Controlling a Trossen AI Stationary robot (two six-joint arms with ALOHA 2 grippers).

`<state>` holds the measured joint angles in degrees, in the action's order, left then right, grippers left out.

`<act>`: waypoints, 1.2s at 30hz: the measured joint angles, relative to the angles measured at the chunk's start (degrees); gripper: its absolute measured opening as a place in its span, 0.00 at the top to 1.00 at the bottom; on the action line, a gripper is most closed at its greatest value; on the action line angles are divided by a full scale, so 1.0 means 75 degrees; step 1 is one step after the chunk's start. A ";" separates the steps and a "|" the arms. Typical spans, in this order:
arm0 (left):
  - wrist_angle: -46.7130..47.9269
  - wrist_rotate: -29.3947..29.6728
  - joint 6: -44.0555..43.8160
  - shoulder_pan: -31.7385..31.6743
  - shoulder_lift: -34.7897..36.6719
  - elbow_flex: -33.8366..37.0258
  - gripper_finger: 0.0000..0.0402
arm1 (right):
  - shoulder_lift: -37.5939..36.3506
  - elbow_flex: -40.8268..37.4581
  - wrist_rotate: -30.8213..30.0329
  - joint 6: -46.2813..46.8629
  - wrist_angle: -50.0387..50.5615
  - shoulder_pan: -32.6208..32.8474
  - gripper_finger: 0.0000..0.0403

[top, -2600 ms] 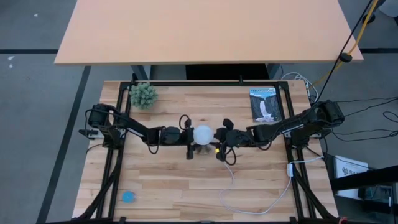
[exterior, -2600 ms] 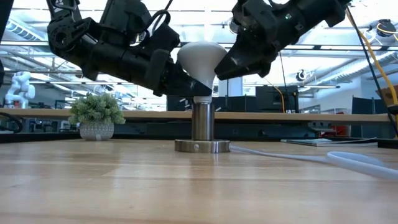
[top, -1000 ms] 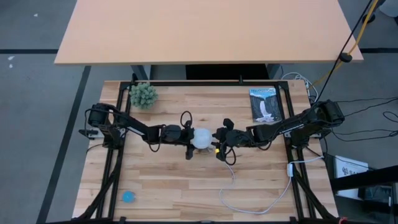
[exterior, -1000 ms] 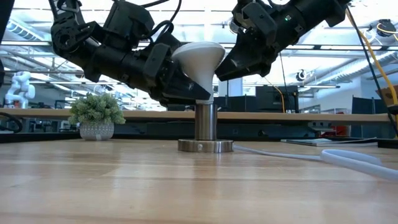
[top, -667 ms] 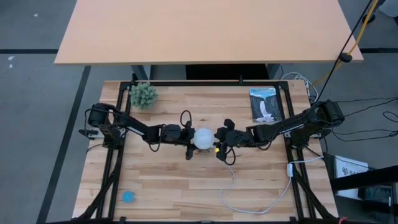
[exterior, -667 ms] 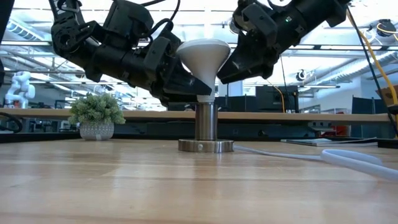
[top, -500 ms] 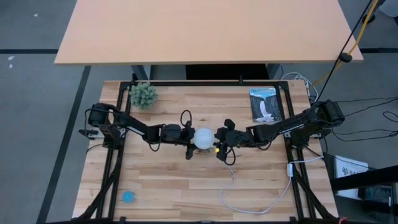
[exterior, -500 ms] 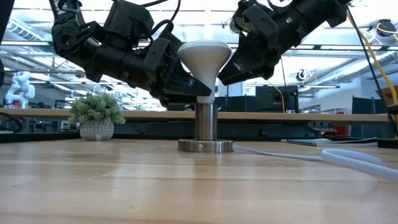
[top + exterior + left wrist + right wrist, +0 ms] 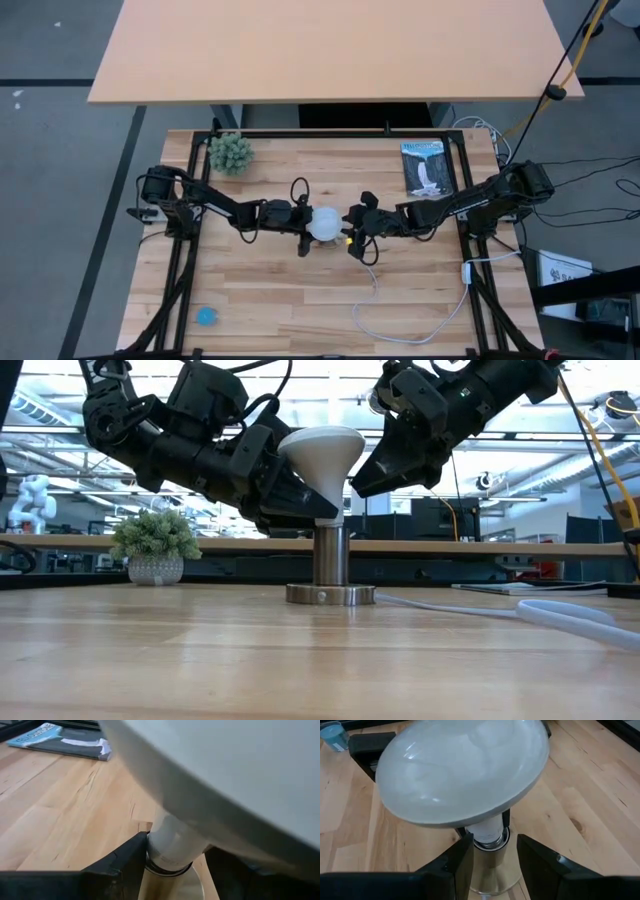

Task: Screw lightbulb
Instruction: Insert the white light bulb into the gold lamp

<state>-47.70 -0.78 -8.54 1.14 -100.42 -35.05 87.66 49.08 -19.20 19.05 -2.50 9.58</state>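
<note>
A small potted plant point(image 9: 231, 153) stands at the table's point(image 9: 270, 290) ten o'clock corner, and a blue cup point(image 9: 206, 317) sits alone near seven o'clock. The left gripper point(image 9: 303, 222) reaches in from nine o'clock to the table's centre; its fingers point(image 9: 117, 865) straddle the neck of the lightbulb point(image 9: 321, 458), one touching it, though whether they truly pinch it cannot be told. The bulb sits with its screw base in the metal socket point(image 9: 330, 571) at the centre, its globe tilted slightly toward nine o'clock. The right gripper point(image 9: 350, 228) comes in from three o'clock, its fingers point(image 9: 462, 862) parted but stopped short on the three o'clock side of the bulb, higher than the socket, apart from the bulb's neck. A white cord point(image 9: 400, 335) trails from the socket toward five o'clock. A booklet point(image 9: 427, 167) lies at two o'clock.
</note>
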 joint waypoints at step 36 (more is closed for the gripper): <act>-0.0635 0.0248 -0.0198 0.0109 -0.0012 0.0003 0.51 | 0.0000 0.0000 0.0000 -0.0231 -0.0081 0.0000 0.65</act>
<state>-52.47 1.08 -10.02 1.96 -100.51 -35.03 87.66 49.08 -19.20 17.32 -3.11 9.58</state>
